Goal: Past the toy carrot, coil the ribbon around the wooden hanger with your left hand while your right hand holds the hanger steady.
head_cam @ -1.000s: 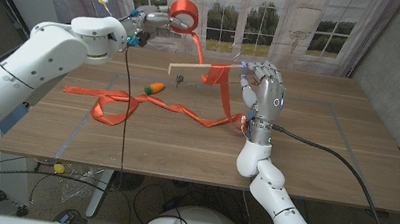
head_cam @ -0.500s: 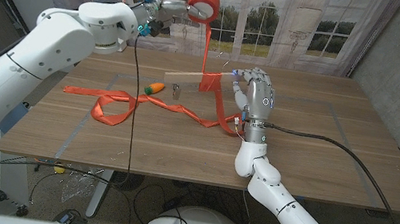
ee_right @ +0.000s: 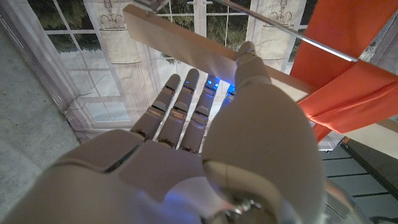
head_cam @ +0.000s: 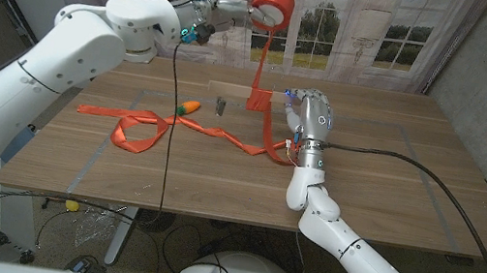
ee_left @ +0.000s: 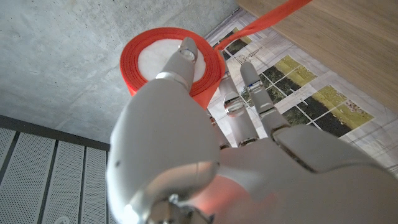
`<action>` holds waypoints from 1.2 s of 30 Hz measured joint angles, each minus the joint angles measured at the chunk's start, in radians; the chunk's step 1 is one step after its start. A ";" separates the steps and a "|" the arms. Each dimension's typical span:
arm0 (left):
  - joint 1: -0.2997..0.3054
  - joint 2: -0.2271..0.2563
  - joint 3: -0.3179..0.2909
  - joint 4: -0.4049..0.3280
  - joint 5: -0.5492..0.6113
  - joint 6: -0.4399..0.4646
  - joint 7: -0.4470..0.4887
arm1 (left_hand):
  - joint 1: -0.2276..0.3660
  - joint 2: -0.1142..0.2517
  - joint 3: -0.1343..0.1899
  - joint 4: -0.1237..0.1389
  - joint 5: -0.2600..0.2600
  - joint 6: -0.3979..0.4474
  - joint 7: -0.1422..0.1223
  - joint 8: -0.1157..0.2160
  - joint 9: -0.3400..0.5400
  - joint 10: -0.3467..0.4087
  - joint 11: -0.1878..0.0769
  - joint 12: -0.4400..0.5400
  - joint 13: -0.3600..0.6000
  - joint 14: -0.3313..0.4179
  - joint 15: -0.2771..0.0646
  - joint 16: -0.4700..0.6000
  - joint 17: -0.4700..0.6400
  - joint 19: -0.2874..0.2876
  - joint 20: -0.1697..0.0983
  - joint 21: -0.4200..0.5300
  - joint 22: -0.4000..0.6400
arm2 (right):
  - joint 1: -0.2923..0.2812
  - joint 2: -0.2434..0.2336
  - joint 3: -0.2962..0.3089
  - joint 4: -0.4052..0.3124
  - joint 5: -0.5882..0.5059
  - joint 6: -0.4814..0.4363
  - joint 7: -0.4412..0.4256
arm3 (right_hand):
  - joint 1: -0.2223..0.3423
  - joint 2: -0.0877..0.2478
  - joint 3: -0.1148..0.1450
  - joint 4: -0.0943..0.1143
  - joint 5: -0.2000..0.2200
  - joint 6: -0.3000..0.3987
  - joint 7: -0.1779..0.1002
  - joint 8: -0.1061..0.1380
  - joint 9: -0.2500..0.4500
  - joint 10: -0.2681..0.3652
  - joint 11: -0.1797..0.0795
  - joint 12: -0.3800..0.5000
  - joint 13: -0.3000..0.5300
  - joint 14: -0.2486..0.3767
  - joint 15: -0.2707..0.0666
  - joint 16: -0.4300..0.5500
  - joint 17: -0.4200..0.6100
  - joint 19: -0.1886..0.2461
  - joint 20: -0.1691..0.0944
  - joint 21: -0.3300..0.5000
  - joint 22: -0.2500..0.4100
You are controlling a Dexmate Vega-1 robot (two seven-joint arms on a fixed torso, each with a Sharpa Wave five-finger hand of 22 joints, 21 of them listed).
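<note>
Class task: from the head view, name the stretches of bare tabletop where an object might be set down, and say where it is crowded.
Free: the table right of the right hand, crossed only by a black cable; also the near edge in front of the loose ribbon. Crowded: the middle, where ribbon, toy carrot and wooden hanger bunch together.

1. The ribbon (head_cam: 208, 132) is smooth, satiny orange-red cloth with a soft sheen; its roll (ee_left: 171, 65) has a white, matt core.
2. The hanger (head_cam: 236, 93) is pale, bare, matt wood with a thin metal rod (ee_right: 292, 42).
3. The worktop (head_cam: 393, 180) is brown wood grain, matt.
4. Both hands, left (head_cam: 208, 3) and right (head_cam: 312, 118), look metallic grey; their arms are glossy white plastic.
</note>
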 measured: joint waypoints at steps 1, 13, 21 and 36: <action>0.000 0.002 0.002 -0.002 0.001 -0.001 -0.005 | 0.000 0.000 0.000 0.000 0.000 0.000 0.000 0.000 0.000 0.000 0.000 0.000 0.000 0.000 0.000 0.000 0.000 0.000 0.000 0.002 0.000 | 0.002 -0.001 -0.004 -0.006 0.008 -0.031 0.020 | 0.000 0.000 0.000 0.000 0.000 0.000 0.000 0.000 0.000 0.000 0.000 0.000 0.000 0.000 0.000 0.000 0.000 -0.002 0.002 0.000 0.000; 0.012 0.029 0.006 -0.013 0.031 0.000 -0.060 | 0.000 0.000 0.000 0.000 0.000 0.006 0.005 -0.008 -0.001 0.000 0.000 0.000 0.000 0.000 0.000 -0.008 0.000 -0.005 0.006 0.011 0.000 | 0.047 -0.014 -0.053 -0.081 0.040 -0.203 0.124 | 0.000 0.000 0.000 0.000 0.000 0.000 0.000 -0.003 0.000 -0.011 -0.003 0.000 0.005 0.000 0.000 0.000 0.009 -0.012 0.012 -0.006 0.000; 0.012 0.029 0.006 -0.013 0.103 0.010 -0.107 | 0.000 0.000 0.000 0.000 0.000 0.006 0.006 -0.008 -0.005 0.001 0.001 0.000 0.000 0.000 0.000 -0.010 -0.003 -0.011 0.000 0.015 -0.004 | 0.099 -0.021 -0.099 -0.118 0.040 -0.203 0.124 | 0.000 0.000 0.000 0.000 -0.001 0.000 0.000 -0.005 0.000 -0.017 -0.008 -0.006 0.008 -0.008 0.000 0.000 0.014 -0.032 0.017 -0.013 0.000; -0.035 0.156 0.124 -0.020 0.318 0.017 -0.230 | -0.001 -0.001 0.000 0.000 -0.001 0.007 0.007 -0.015 -0.005 0.002 0.001 0.000 0.000 -0.004 -0.004 -0.015 -0.010 -0.029 -0.004 0.019 -0.005 | 0.207 -0.035 -0.187 -0.147 0.102 -0.707 0.457 | 0.000 0.000 0.000 0.000 -0.002 0.000 0.000 -0.010 0.000 -0.022 -0.003 -0.011 0.014 -0.013 0.005 0.000 0.023 -0.070 0.030 -0.028 0.000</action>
